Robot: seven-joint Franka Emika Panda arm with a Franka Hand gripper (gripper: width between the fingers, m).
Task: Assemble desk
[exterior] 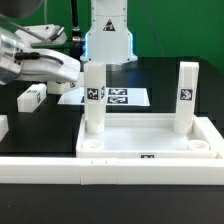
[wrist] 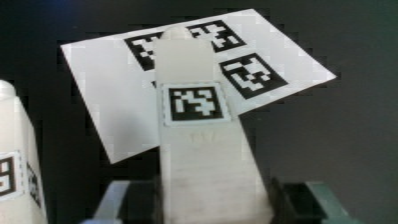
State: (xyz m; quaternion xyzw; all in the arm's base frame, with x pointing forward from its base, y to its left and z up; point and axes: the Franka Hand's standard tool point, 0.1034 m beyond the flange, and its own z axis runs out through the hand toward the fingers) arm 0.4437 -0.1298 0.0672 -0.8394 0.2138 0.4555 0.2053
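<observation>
- Desk top (exterior: pixel 150 141): lies rim up on the black table (exterior: pixel 40 125), against the white border wall (exterior: pixel 60 170).
- Far corner sockets: first leg (exterior: pixel 93 100) (wrist: pixel 196 140) upright toward the exterior view's left, second leg (exterior: pixel 187 95) upright toward its right.
- Near corner sockets (exterior: pixel 90 143): bare, as is the tray floor.
- My gripper (exterior: pixel 72 72) (wrist: pixel 210 195): fingers (wrist: pixel 306 195) hold a third leg above the table.
- Loose legs (exterior: pixel 30 97): flat on the table, exterior view's left.
- Marker board (exterior: pixel 128 97): behind the tray.
</observation>
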